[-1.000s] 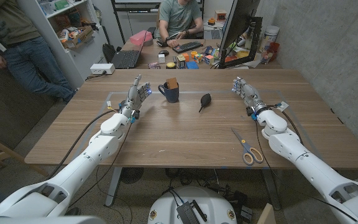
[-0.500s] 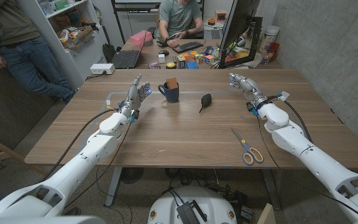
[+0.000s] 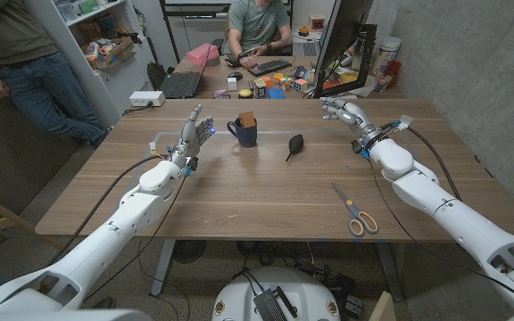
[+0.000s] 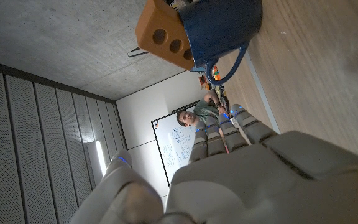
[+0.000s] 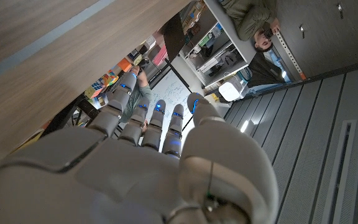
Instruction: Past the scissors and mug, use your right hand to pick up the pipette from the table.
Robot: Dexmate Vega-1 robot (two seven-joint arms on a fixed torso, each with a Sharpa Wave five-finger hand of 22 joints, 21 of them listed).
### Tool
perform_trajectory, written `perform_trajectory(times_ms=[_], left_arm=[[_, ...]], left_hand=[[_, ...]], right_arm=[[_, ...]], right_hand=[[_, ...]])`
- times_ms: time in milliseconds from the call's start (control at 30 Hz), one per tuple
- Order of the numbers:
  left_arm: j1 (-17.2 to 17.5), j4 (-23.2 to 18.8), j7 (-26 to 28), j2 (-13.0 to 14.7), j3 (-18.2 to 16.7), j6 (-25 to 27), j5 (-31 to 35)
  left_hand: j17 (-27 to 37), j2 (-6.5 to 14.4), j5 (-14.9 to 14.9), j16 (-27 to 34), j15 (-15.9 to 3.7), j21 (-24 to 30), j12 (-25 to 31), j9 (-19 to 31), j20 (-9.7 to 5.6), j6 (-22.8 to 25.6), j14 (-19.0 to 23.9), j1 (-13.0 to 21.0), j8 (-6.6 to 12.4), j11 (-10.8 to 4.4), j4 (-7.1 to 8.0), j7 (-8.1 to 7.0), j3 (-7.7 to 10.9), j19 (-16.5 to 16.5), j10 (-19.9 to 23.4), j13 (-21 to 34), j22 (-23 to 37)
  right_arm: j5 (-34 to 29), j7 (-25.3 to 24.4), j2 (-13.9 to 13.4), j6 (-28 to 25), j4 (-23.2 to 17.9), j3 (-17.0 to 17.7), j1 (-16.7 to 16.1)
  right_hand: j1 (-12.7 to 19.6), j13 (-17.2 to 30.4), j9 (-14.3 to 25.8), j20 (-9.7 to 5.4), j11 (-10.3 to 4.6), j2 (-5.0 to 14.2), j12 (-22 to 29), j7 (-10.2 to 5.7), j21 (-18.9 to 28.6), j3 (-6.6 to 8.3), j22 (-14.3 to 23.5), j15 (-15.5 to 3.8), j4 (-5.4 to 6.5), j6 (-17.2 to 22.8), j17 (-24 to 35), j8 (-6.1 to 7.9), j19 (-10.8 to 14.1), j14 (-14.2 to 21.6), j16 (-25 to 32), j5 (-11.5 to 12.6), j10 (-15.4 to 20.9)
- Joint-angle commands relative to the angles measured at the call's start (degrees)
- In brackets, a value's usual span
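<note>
Black, bulb-ended pipette (image 3: 294, 145) lies on the wooden table (image 3: 257, 192) near the middle of its far half, well apart from both hands; nothing touches it. Right hand (image 3: 344, 112): empty, fingers apart and reaching forward, raised near the far right of the table, to the right of and slightly beyond the pipette. Step in hand, as judged: the reach toward the pipette. To do it well the right hand likely needs to swing left, descend over the dark bulb end, and close thumb against fingers across the body, low enough to catch so thin an item off the flat wood. Left hand (image 3: 194, 134): empty, fingers spread and pointing forward, standing beside the mug. Blue mug (image 3: 244, 133) holding a brown block (image 3: 246, 118), left of the pipette and near it; a wide sweep could knock it. Scissors (image 3: 355, 212), orange-handled, on the near right, beside the right forearm and outside the probable path. Behind the table: a seated person (image 3: 259, 25) at a cluttered desk, a standing person (image 3: 25, 62) at far left.
</note>
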Motion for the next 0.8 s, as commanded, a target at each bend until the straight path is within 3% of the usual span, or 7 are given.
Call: perform_trajectory(times_ms=[33,533,800], left_arm=[[0.63,-2.22,1.33,0.42,0.38,1.48,0.64],[1.47,-5.24,3.36,0.70,0.66,3.14,1.29],[1.79,-5.56,3.65,0.78,0.60,3.46,1.23]], left_hand=[[0.31,0.11,0.45,0.38,-0.11,0.31,0.24,0.06,0.45,0.49,0.56,0.52,0.23,-0.02,0.09,0.14,-0.21,0.21,0.39,0.20,0.12],[0.32,0.24,0.62,0.43,-0.09,0.35,0.24,0.07,0.49,0.61,0.70,0.60,0.23,-0.10,0.03,0.11,-0.44,0.24,0.45,0.21,0.12],[0.32,0.29,0.67,0.45,-0.09,0.35,0.27,0.07,0.46,0.70,0.77,0.63,0.25,-0.12,0.00,0.13,-0.53,0.23,0.54,0.20,0.12]], right_arm=[[-11.24,-3.73,-0.60,4.21,0.66,-2.91,2.65],[-21.98,-3.15,-1.06,8.40,1.24,-6.06,7.78],[-31.07,-6.18,-1.39,10.58,2.10,-7.92,10.38]], right_hand=[[0.98,0.18,0.21,-0.06,-0.46,-0.32,0.15,-0.38,-0.04,0.81,-0.04,-0.97,-0.18,0.36,0.07,-0.17,0.53,1.03,0.37,-0.16,0.45],[1.43,0.21,0.26,-1.05,-0.50,-0.73,0.57,-0.79,-0.78,1.62,-0.11,-0.97,0.01,1.10,0.11,-0.10,0.85,2.09,0.28,-0.64,2.10],[1.52,0.25,0.28,-1.28,-1.06,-1.37,0.72,-1.45,-0.63,2.01,-0.16,-1.71,0.08,1.71,0.09,-0.05,3.13,3.61,0.44,-1.00,2.96]])
